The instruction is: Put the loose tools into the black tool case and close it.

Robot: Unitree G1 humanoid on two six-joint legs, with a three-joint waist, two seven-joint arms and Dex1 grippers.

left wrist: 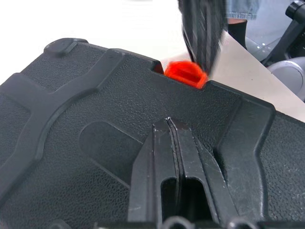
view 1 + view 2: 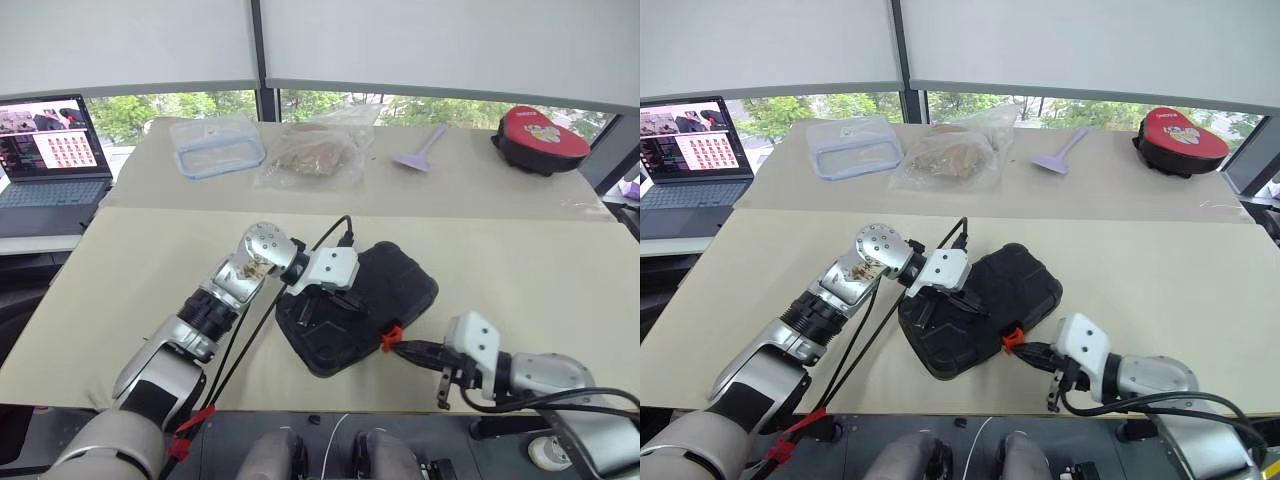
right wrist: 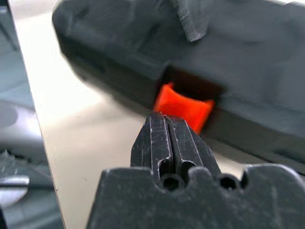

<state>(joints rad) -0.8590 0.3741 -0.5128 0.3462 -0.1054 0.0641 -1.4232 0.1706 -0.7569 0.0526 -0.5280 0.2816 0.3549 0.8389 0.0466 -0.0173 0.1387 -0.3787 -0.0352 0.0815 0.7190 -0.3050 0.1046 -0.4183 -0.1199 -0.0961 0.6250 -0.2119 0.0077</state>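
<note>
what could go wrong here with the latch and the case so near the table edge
The shut right gripper pushes at the orange latch with its tips alone; they may slip off without snapping it. The black tool case lies near the table's front edge, so a push might slide it despite the shut left gripper on its lid.

The left gripper (image 1: 172,125) reached rightward, fingers pressed together; the right gripper (image 3: 167,121) pointed toward it, likewise closed
</note>
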